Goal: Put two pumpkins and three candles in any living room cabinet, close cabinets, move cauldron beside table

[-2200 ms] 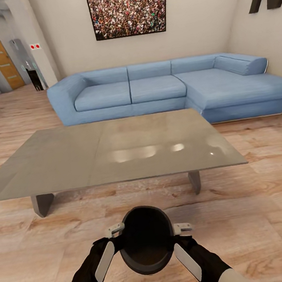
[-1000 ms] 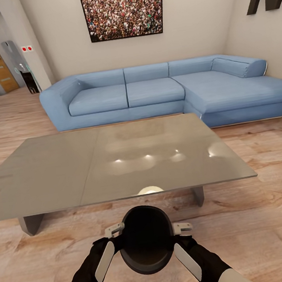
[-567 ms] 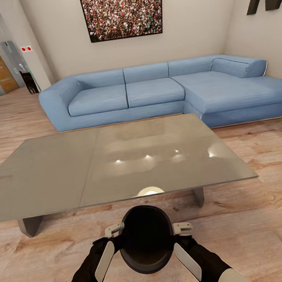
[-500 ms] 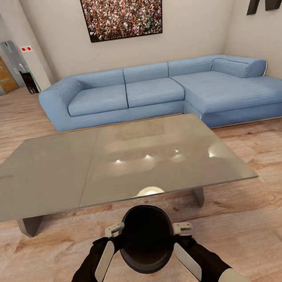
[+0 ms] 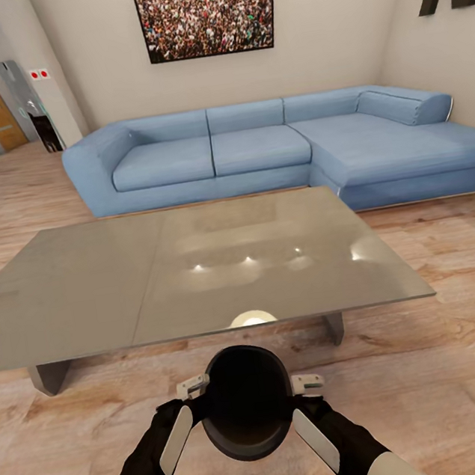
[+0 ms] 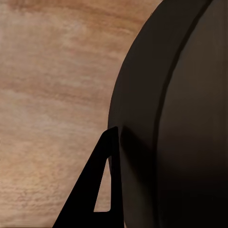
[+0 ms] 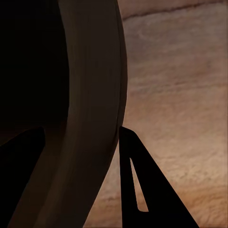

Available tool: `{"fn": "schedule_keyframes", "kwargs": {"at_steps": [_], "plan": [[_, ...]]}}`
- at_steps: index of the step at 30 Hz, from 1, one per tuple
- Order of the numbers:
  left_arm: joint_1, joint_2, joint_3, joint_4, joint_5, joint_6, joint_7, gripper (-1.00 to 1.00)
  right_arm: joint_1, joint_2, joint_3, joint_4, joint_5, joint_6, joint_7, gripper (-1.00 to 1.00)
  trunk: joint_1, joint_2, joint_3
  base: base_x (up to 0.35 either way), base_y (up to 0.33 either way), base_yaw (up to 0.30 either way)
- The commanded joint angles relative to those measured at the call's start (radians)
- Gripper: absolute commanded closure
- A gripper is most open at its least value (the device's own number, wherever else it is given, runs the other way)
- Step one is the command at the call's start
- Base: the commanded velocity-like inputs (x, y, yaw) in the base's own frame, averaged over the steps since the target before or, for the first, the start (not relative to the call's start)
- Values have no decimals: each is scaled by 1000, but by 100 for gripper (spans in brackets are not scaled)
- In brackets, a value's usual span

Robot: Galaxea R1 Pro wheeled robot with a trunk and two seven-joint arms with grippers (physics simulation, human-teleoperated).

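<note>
- Cauldron (image 5: 246,402): black, round-bodied, its dark mouth facing up; hanging above the wooden floor (image 5: 454,381), just before the grey table (image 5: 197,273).
- Left gripper (image 5: 192,389) and right gripper (image 5: 307,386): each gripping the cauldron's rim on opposite sides.

Both arms reach forward and low in the head view, forearms angled inward toward each other. The left claw (image 5: 193,395) grips the cauldron's (image 5: 246,402) left rim, the right claw (image 5: 303,393) its right rim. In each wrist view one dark finger (image 6: 102,185) lies against the pot's wall, the other finger (image 7: 142,190) outside it.
</note>
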Motion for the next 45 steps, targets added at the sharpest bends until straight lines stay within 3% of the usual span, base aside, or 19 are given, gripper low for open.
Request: {"fn": "schedule_keyframes", "kwargs": {"at_steps": [1, 9, 16, 26, 45], "plan": [[-1, 1, -2, 0, 0, 7, 10, 100, -1, 0, 13, -30, -19, -6, -2, 100, 0, -1, -5, 0, 0, 0], [-1, 1, -2, -1, 0, 7, 10, 100, -1, 0, 13, -30, -19, -6, -2, 100, 4, -3, -36, 0, 0, -112], [-1, 1, -2, -1, 0, 7, 10, 100, -1, 0, 13, -30, -19, -6, -2, 100, 4, -3, -36, 0, 0, -35], [-1, 2, -2, -1, 0, 7, 10, 100, -1, 0, 13, -30, -19, -6, -2, 100, 8, -5, -74, 0, 0, -1], [-1, 2, -2, 0, 0, 7, 11, 100, -1, 0, 13, -30, -19, -6, -2, 100, 8, -5, -74, 32, 0, 0]]}}
